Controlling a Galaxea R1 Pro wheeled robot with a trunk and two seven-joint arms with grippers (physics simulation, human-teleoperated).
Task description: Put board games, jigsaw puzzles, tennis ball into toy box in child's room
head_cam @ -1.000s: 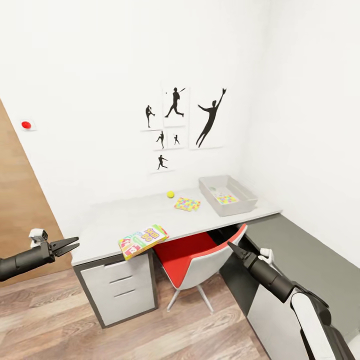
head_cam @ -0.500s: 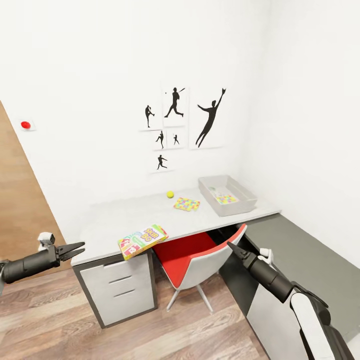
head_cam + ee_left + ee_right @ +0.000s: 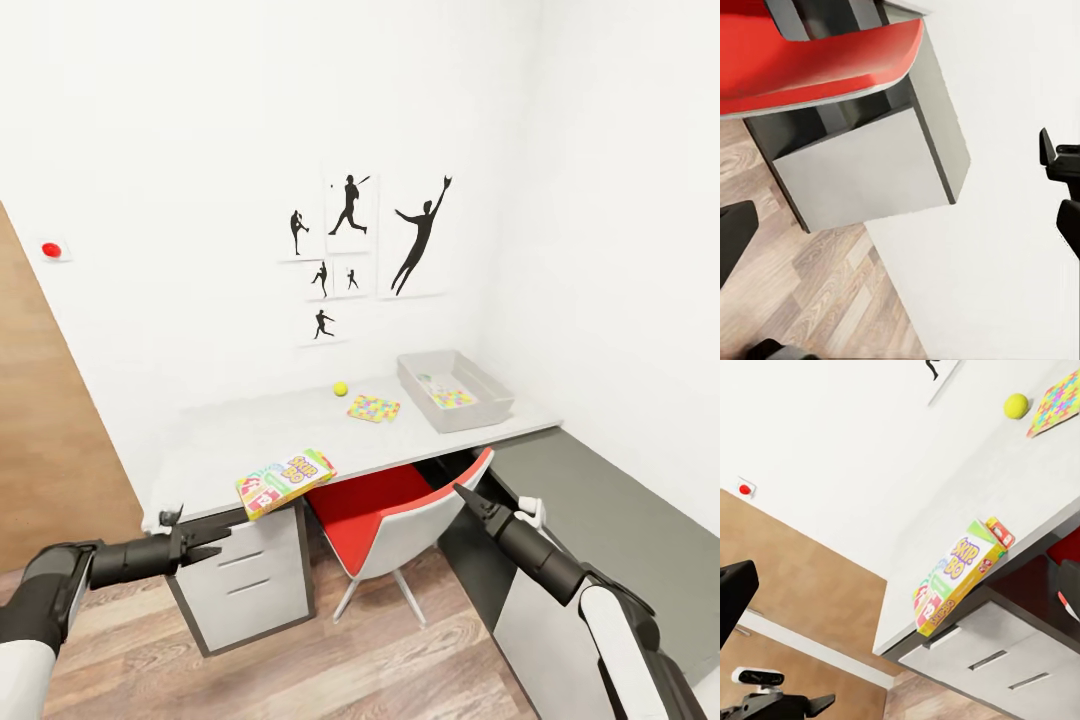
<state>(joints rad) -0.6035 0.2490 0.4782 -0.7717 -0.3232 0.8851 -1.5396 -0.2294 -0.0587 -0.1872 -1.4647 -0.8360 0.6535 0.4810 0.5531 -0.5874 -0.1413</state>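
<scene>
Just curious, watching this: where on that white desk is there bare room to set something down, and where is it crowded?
The table is bare in a broad stretch from the wall down to the Skip-Bo box at its front edge. The far right end is busier: tennis ball, a jigsaw puzzle and the toy box lie close together.

I see the table against the back wall, its right end in the corner. Toy box sits on the table's right end, one jigsaw puzzle inside it. Second jigsaw puzzle lies on the table just left of the box, tennis ball behind and left of that, near the wall. Skip-Bo board game lies at the table's front edge, overhanging it, above the drawers. Chair is tucked under the table right of the drawers. Low cabinet runs along the right wall. Sports pictures hang above the table. My left gripper is in front of the drawers, right gripper beside the chair back.
</scene>
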